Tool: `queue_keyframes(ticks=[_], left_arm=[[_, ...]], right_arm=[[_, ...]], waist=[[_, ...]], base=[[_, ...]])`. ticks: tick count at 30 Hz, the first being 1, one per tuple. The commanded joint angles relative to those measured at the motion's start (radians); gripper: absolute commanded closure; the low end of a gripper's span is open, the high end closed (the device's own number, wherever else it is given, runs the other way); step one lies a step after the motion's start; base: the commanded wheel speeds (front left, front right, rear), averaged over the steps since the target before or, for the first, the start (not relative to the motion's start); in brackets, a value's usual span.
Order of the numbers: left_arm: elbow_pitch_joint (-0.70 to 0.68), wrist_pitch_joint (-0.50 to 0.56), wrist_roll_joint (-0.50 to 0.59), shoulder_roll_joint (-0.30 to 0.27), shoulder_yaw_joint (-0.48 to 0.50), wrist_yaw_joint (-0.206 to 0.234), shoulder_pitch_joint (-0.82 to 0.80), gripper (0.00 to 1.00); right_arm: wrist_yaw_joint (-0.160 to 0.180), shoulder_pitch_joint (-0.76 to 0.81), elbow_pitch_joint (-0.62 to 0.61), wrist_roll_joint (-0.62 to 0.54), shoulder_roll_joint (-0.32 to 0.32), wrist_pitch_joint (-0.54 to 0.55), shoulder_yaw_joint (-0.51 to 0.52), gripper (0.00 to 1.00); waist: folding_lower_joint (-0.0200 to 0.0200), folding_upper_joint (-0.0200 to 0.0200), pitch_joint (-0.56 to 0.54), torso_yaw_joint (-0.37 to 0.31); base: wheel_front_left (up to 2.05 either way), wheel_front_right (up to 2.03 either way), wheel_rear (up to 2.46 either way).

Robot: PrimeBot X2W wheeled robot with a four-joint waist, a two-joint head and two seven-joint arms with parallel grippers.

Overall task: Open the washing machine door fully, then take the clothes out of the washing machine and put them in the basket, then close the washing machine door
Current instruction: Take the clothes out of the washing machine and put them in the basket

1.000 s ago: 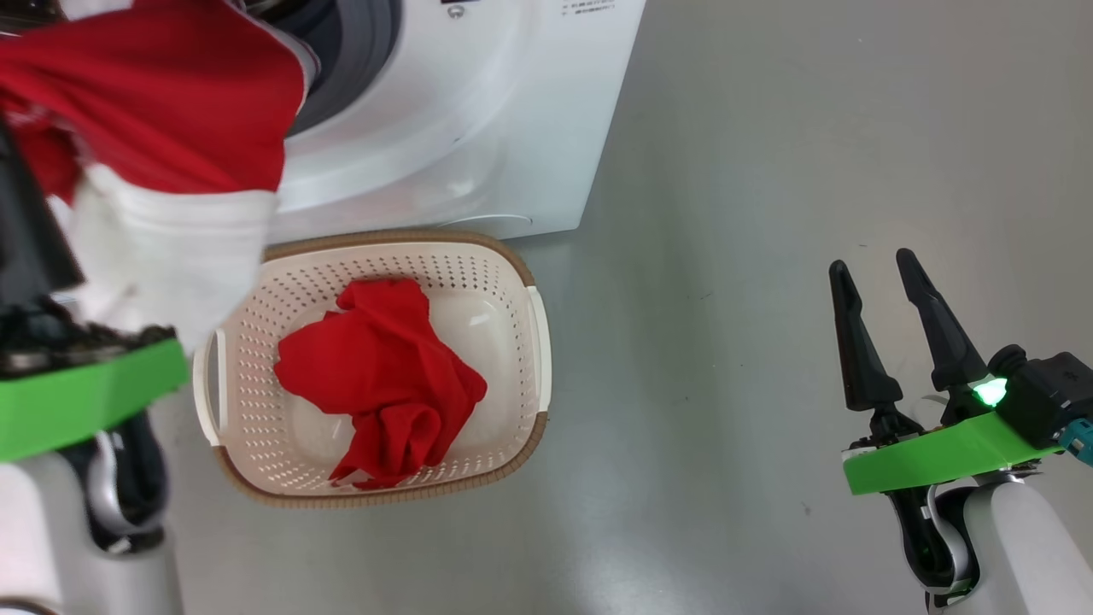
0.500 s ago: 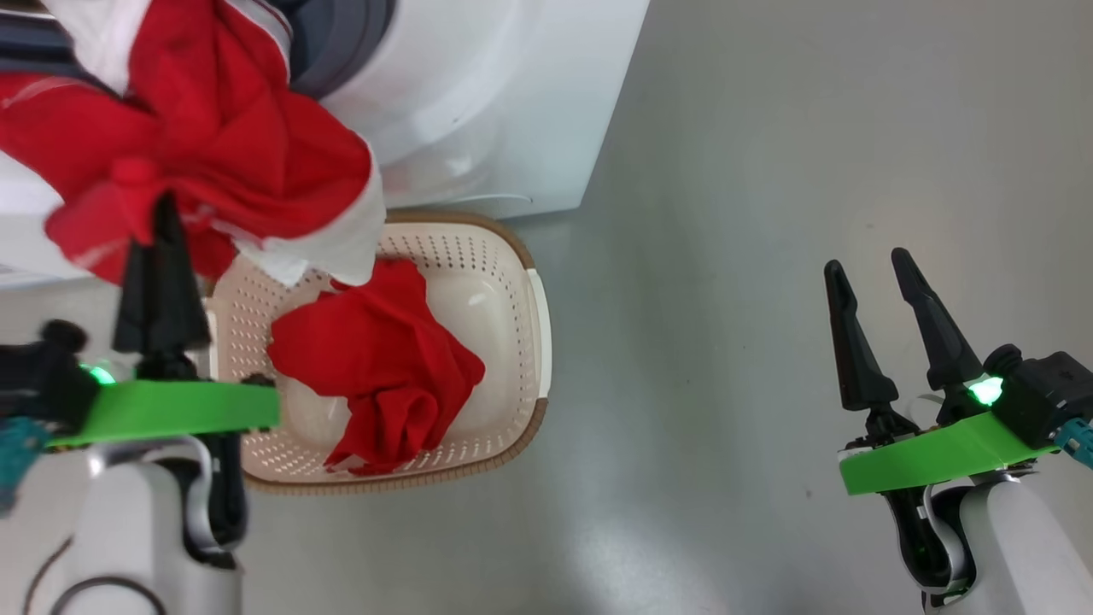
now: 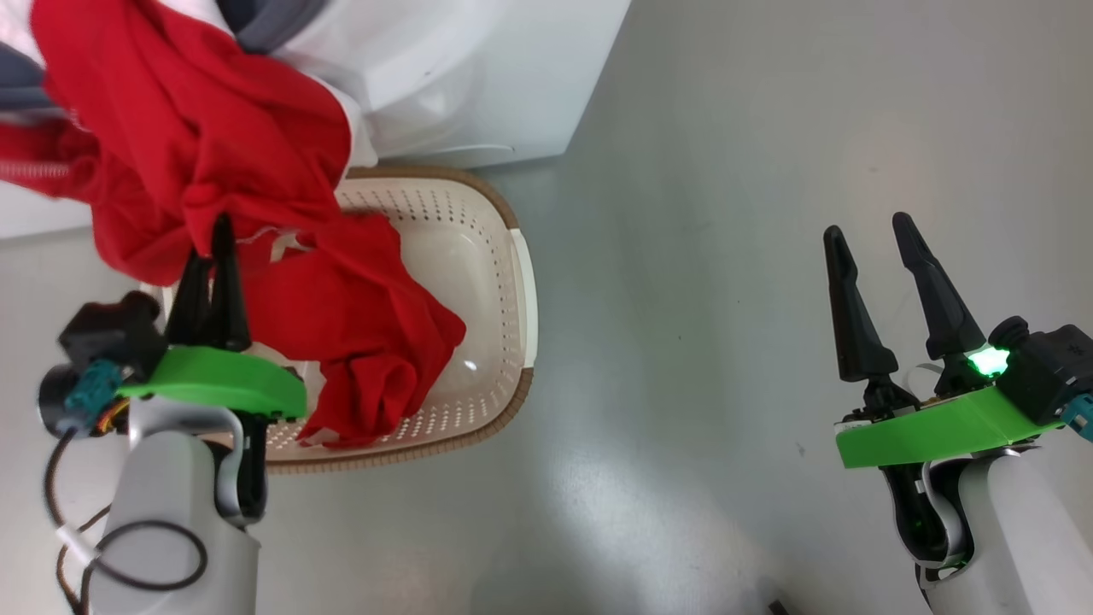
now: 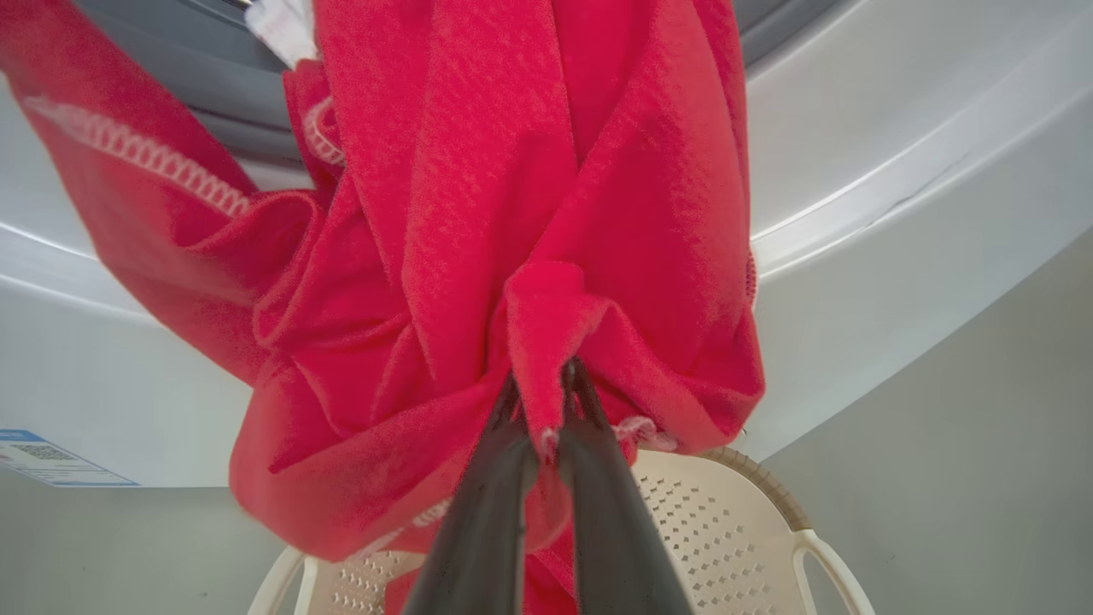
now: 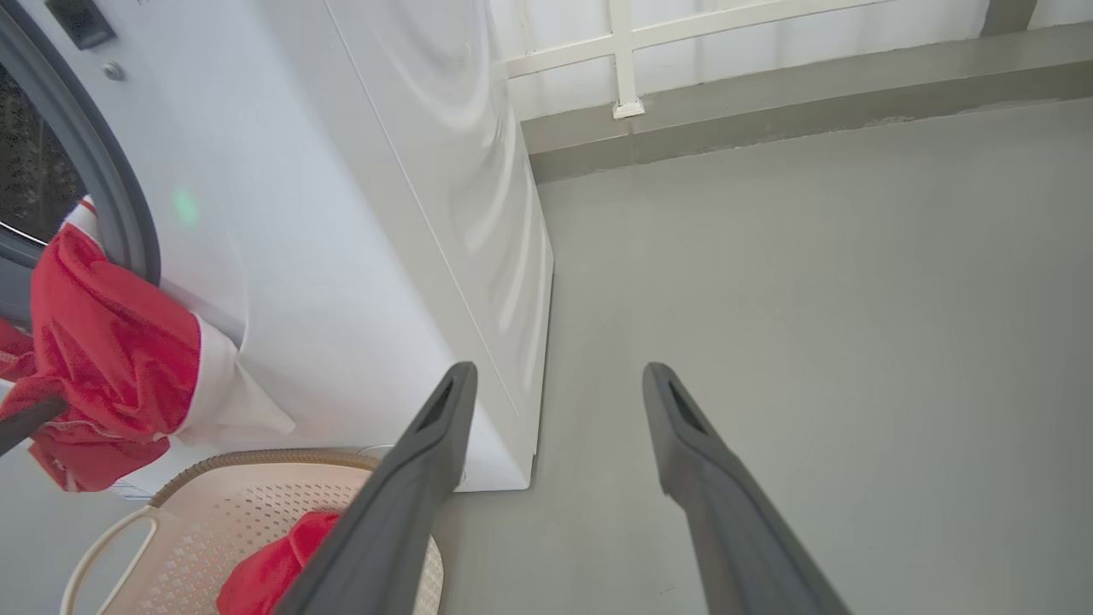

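Note:
My left gripper (image 3: 212, 243) is shut on a fold of the red clothes (image 3: 188, 137), white-trimmed, which hang from the washing machine (image 3: 478, 77) opening down over the basket's left end. In the left wrist view its tips (image 4: 542, 389) pinch the red fabric (image 4: 512, 213) just above the basket (image 4: 726, 530). A second red garment (image 3: 367, 342) lies inside the cream basket (image 3: 512, 273). My right gripper (image 3: 867, 226) stands open over bare floor, far right of the basket, holding nothing (image 5: 557, 371). The washing machine door is out of view.
The basket (image 5: 256, 504) sits on the grey floor against the washing machine's front (image 5: 384, 213). A blue label (image 4: 34, 453) marks the machine's lower front. A wall base with white framing (image 5: 623, 60) runs behind. Open floor (image 3: 700, 256) lies between basket and right arm.
My left gripper has drawn the red garment out of the machine and down toward the basket, coming into fuller view. The head view shifted slightly. The right gripper has stayed open in place.

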State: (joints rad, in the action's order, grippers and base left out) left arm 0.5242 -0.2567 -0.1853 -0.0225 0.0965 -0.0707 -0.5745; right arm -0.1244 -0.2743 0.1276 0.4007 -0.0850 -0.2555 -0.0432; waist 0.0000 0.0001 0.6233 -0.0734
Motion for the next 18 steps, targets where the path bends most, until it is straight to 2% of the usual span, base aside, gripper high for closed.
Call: queue_keyframes(ticks=[1,6,11,14,16,17,18], left_arm=[[0.017,-0.005,0.024,-0.028,0.017,0.003,-0.013,0.9],[0.093,-0.005,0.051,-0.028,0.017,0.011,-0.076,0.76],[0.139,-0.005,0.052,-0.028,0.015,0.024,-0.119,0.53],[0.149,-0.005,0.053,-0.028,0.019,0.023,-0.13,0.47],[0.156,-0.005,0.056,-0.028,0.025,0.019,-0.136,0.3],[0.159,-0.005,0.057,-0.028,0.027,0.018,-0.138,0.27],[0.161,-0.005,0.057,-0.028,0.029,0.016,-0.139,0.12]], right_arm=[[-0.006,-0.001,-0.025,-0.005,0.004,-0.006,-0.021,0.0],[-0.006,-0.015,-0.028,-0.005,0.007,-0.006,-0.021,0.0],[-0.006,-0.025,-0.026,-0.005,0.009,-0.006,-0.026,0.0],[-0.006,-0.027,-0.026,-0.006,0.01,-0.006,-0.026,0.0],[-0.006,-0.028,-0.027,-0.006,0.011,-0.006,-0.026,0.0],[-0.006,-0.029,-0.027,-0.006,0.011,-0.006,-0.025,0.0],[-0.006,-0.029,-0.027,-0.006,0.011,-0.006,-0.024,0.0]], waist=[[0.0,-0.0001,0.024,-0.009],[0.0,-0.0001,0.051,-0.012],[0.0,-0.0001,0.063,-0.018],[0.0,-0.0001,0.065,-0.02],[0.0,-0.0001,0.065,-0.021],[0.0,-0.0001,0.065,-0.021],[0.0,-0.0001,0.065,-0.021]], base=[[0.0,0.0,0.0],[0.0,0.0,0.0],[0.0,0.0,0.0],[0.0,0.0,0.0],[0.0,0.0,0.0],[0.0,0.0,0.0],[0.0,0.0,0.0]])
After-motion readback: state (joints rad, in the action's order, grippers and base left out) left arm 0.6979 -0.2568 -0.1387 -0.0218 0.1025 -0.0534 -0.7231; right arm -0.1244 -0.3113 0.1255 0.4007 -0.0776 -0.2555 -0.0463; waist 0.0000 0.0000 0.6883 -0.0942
